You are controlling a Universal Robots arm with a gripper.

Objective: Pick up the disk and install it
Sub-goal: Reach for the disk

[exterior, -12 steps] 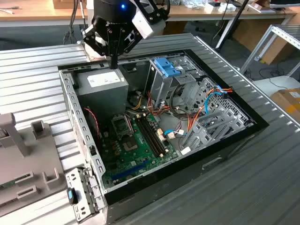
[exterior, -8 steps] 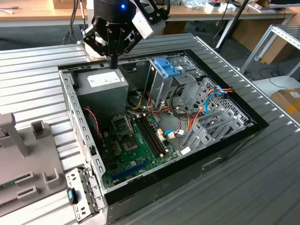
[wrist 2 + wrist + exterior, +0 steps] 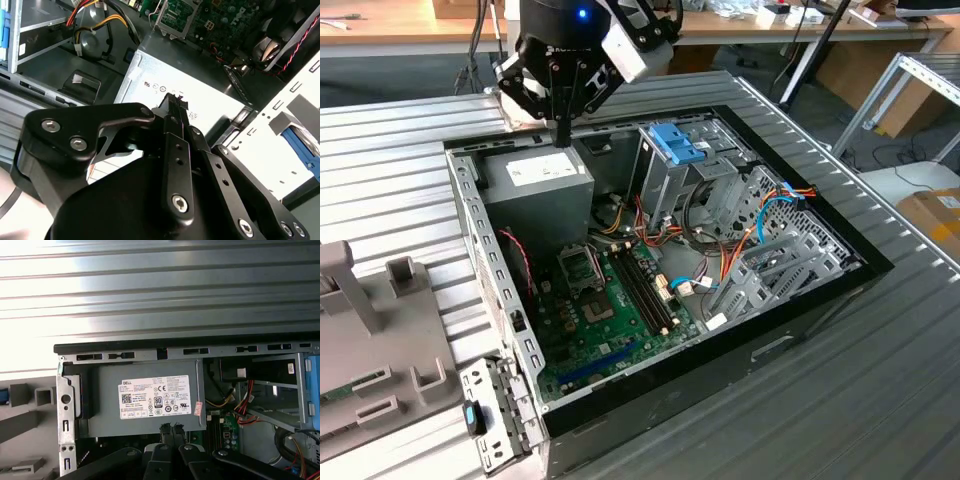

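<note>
My gripper point(image 3: 563, 138) hangs over the rear corner of the open computer case point(image 3: 470, 230), just above the grey power supply box point(image 3: 535, 180) with its white label. In both wrist views the two black fingers point(image 3: 175, 102) point(image 3: 171, 428) are pressed together, shut with nothing between them. Of the disk only a bright blue rail point(image 3: 300, 145) shows, outside the case wall under a grey block of the fixture. A sliver of the same blue point(image 3: 4, 396) shows beside the fixture in the first wrist view. The gripper is well apart from it.
Inside the case are the green motherboard point(image 3: 600, 310), a metal drive cage topped by a light-blue ridged latch plate point(image 3: 675, 143), and orange and blue cables point(image 3: 770, 200). A grey fixture point(image 3: 380, 340) sits at the exterior view's left on the ribbed metal table point(image 3: 880, 400).
</note>
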